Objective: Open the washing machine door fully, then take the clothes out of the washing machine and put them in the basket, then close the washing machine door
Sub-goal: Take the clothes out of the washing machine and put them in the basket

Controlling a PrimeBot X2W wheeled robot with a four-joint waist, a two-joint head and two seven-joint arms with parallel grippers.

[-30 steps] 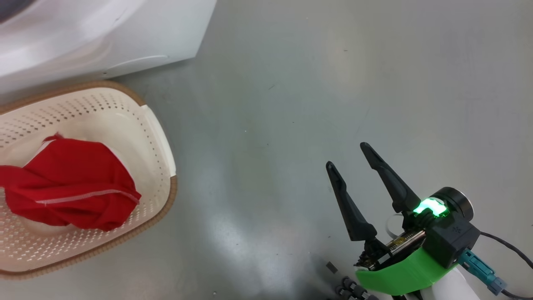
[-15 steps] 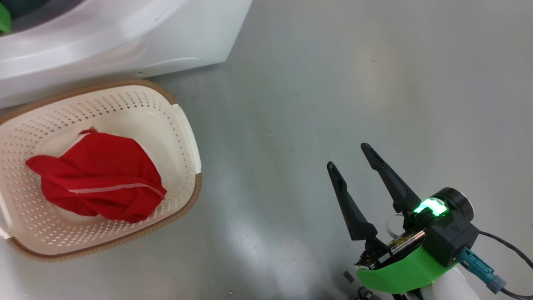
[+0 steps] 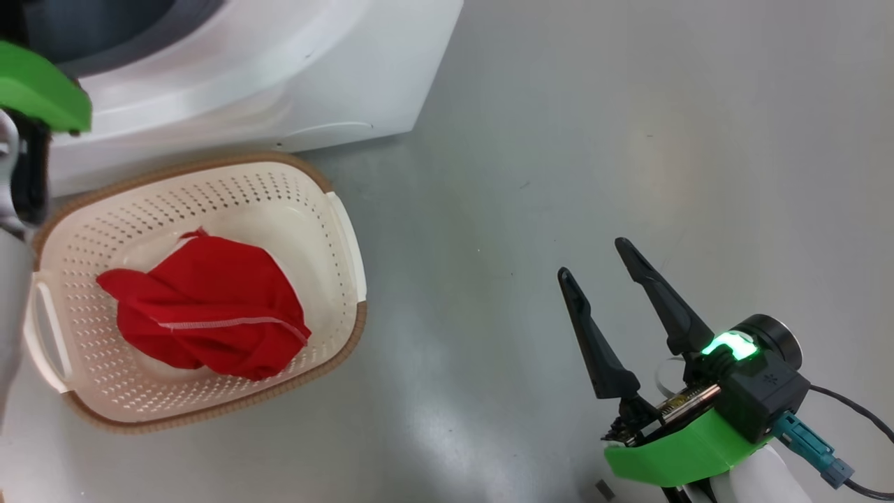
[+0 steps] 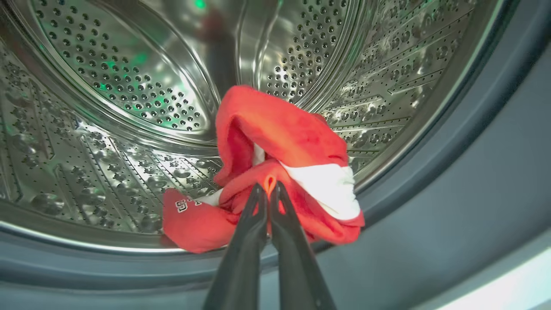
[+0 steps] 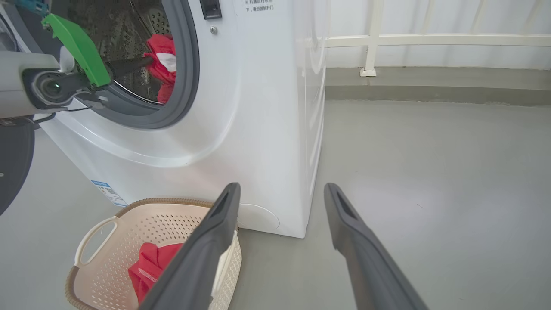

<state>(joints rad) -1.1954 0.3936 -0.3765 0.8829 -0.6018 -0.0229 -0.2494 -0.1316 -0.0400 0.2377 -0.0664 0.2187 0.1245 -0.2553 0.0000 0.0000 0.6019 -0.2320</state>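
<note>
Left gripper (image 4: 267,189) pinched on red garment (image 4: 280,137) at drum (image 4: 129,86) lip.
My fingers were clamped on its fold; my right gripper (image 3: 592,257) hung wide and empty above the floor (image 3: 559,140). Second garment (image 3: 209,314) lay in the basket (image 3: 349,237) beside the washer (image 3: 314,84).

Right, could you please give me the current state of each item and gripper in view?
washing machine door: swung open.
washing machine: open, one garment in its drum.
left gripper: shut on fabric.
red garment in the drum: pinched by the left gripper.
basket: upright on the floor before the machine.
red garment in the basket: lying loose, crumpled.
right gripper: open, empty.
</note>
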